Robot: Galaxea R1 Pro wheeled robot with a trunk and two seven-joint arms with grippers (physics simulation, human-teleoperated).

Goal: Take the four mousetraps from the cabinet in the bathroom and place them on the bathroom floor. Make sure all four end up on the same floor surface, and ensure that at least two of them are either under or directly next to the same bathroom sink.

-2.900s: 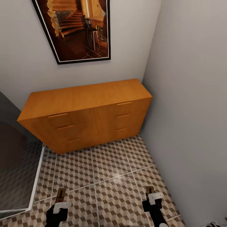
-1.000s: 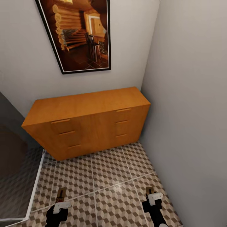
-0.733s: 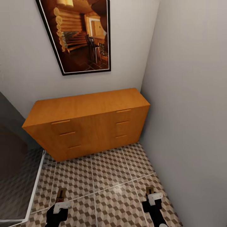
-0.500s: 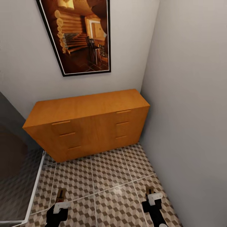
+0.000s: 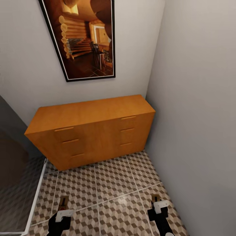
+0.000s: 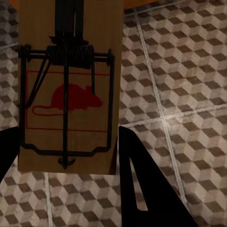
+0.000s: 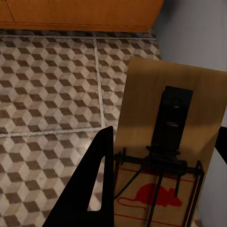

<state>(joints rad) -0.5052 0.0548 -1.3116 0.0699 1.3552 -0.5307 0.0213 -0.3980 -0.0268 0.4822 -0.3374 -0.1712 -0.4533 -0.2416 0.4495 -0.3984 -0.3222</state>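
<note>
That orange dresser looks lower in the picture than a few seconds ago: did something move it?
No: the whole view shifted, so the camera moved, not the cabinet. Both grippers, left and right, kept their jaws shut on mousetraps above the bathroom floor.

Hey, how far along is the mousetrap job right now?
Partway. The left gripper holds one mousetrap and the right gripper holds another mousetrap, both above the bathroom floor. The cabinet has its drawers shut. No trap lies on the tiles yet, and no sink is in sight.
</note>
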